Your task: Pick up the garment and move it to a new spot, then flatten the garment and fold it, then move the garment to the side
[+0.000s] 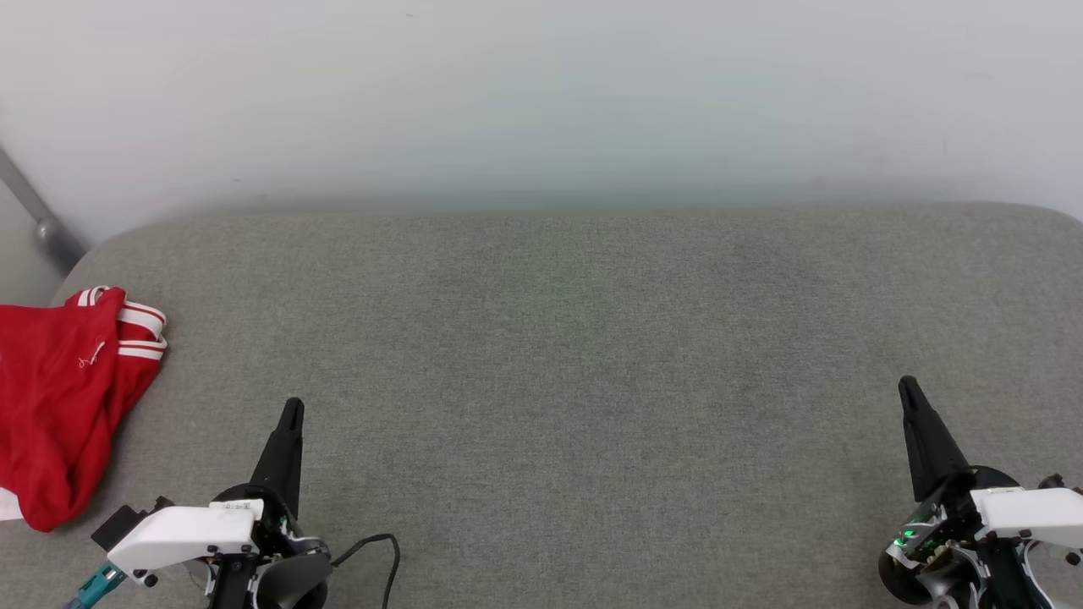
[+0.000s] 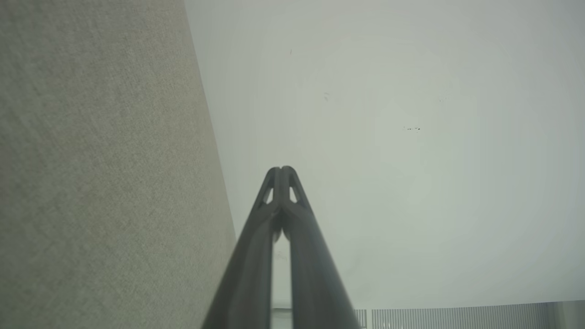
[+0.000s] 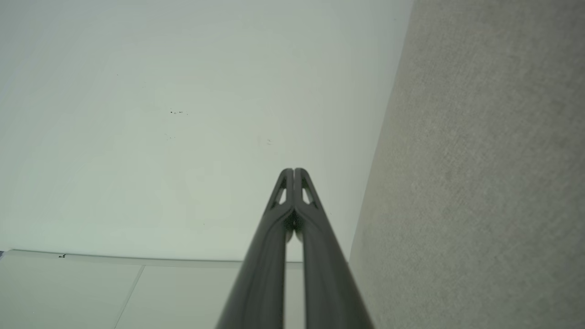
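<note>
Crumpled red jersey shirt (image 1: 59, 397) far left on grey fabric surface (image 1: 575, 338). Left gripper (image 1: 292, 408), right gripper (image 1: 908, 387) closed, empty; left should open, pinch raised fold.

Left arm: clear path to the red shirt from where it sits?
Probably yes. The garment lies bunched at the left edge of the grey surface, left of the left gripper, with only bare surface between them. Its fingers are shut, so they would need opening first.
</note>
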{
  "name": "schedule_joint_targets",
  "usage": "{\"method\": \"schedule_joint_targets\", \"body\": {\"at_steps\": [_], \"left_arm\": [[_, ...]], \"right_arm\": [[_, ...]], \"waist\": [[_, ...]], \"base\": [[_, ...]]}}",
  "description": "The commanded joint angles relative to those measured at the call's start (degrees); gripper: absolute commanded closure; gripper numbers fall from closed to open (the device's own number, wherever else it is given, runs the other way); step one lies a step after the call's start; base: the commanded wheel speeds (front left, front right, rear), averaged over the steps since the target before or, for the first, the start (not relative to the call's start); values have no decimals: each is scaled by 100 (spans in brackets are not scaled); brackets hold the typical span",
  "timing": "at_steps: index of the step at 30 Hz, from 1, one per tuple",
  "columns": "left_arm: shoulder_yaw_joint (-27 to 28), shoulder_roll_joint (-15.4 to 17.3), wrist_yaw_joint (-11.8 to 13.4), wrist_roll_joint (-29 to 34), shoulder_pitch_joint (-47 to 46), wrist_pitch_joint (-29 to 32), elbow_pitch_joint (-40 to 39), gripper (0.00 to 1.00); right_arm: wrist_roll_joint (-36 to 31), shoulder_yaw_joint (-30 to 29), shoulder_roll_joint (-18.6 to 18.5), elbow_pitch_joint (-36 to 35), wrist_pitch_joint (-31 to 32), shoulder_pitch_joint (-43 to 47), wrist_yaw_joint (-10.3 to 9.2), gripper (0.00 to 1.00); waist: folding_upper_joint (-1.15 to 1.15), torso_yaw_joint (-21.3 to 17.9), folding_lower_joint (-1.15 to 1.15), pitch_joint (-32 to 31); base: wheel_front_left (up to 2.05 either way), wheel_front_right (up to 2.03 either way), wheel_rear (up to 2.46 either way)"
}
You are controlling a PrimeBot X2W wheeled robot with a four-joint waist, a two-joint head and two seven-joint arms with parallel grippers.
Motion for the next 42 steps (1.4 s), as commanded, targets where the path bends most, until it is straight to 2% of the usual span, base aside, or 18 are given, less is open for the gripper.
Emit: {"method": "schedule_joint_targets", "body": {"at_steps": [1, 36, 37, 42], "left_arm": [[6, -7, -20, 2, -37, 8, 0, 100], [5, -7, -20, 2, -37, 8, -1, 100], [-2, -1, 1, 0, 9, 0, 22, 0], [-132, -3, 2, -14, 31, -99, -2, 0]], "right_arm": [[9, 4, 24, 4, -7, -65, -2, 100], [9, 4, 24, 4, -8, -65, -2, 100], [-1, 1, 0, 19, 0, 10, 0, 0], [-70, 60, 3, -29, -108, 71, -1, 0]], "waist": [[0, 0, 0, 0], [0, 0, 0, 0], [0, 0, 0, 0], [0, 1, 0, -3]], "base": [[0, 0, 0], [0, 0, 0], [0, 0, 0], [0, 0, 0]]}}
